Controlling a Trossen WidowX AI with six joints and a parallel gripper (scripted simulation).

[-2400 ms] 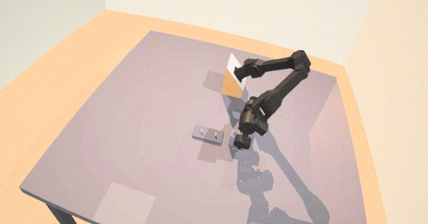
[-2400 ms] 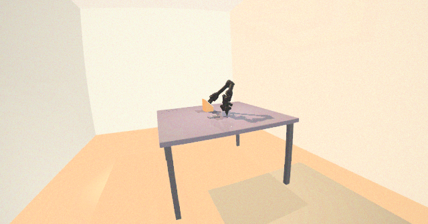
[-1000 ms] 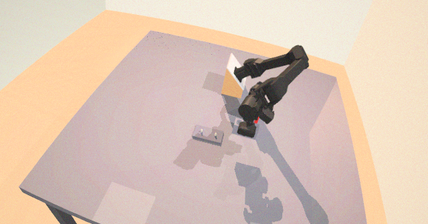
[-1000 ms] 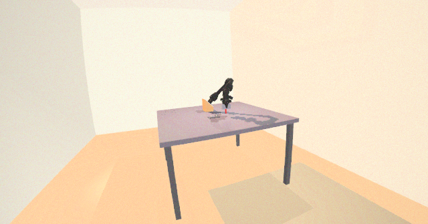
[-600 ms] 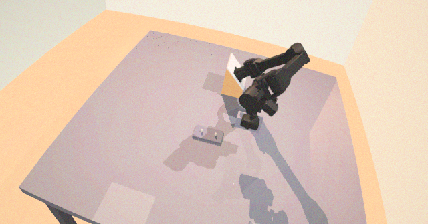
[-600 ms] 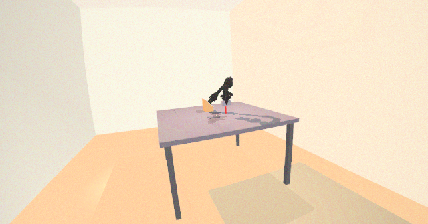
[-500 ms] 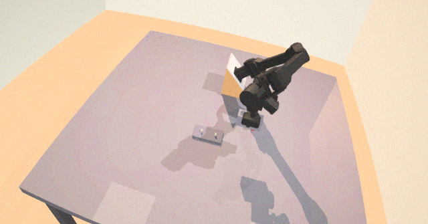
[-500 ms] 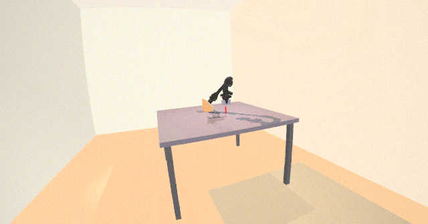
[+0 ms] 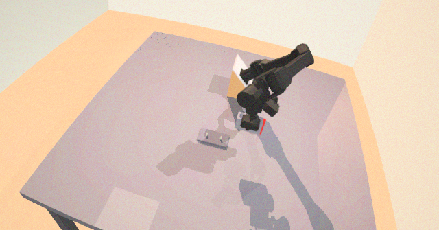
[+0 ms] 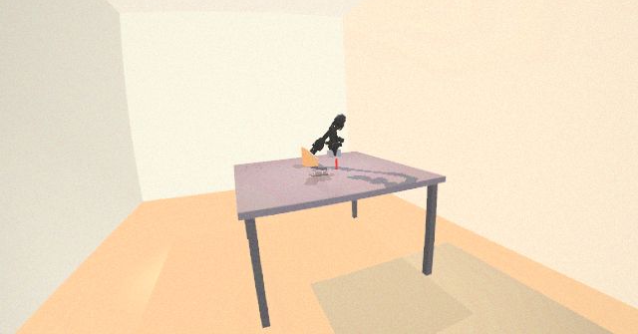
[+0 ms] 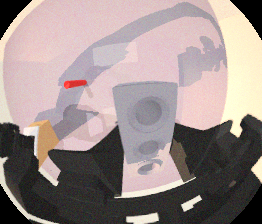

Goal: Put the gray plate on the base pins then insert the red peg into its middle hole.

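My gripper (image 9: 250, 123) (image 10: 335, 153) (image 11: 140, 123) is shut on the gray plate (image 9: 239, 125) (image 10: 330, 154) (image 11: 124, 96) and holds it above the table. Round holes show in the plate in the wrist view. The base (image 9: 214, 141) (image 10: 319, 173), with two small upright pins, sits on the table left of the plate in the top view. I cannot make out the base clearly in the wrist view. The red peg (image 9: 263, 126) (image 10: 336, 164) (image 11: 75, 84) stands upright, apart from the fingers, just right of the plate in the top view.
An orange and white wedge-like block (image 9: 234, 84) (image 10: 309, 159) (image 11: 47, 140) stands on the table (image 9: 120, 127) (image 10: 279, 189) near the arm, behind the base in the top view. Shadows of the arm cross the table top.
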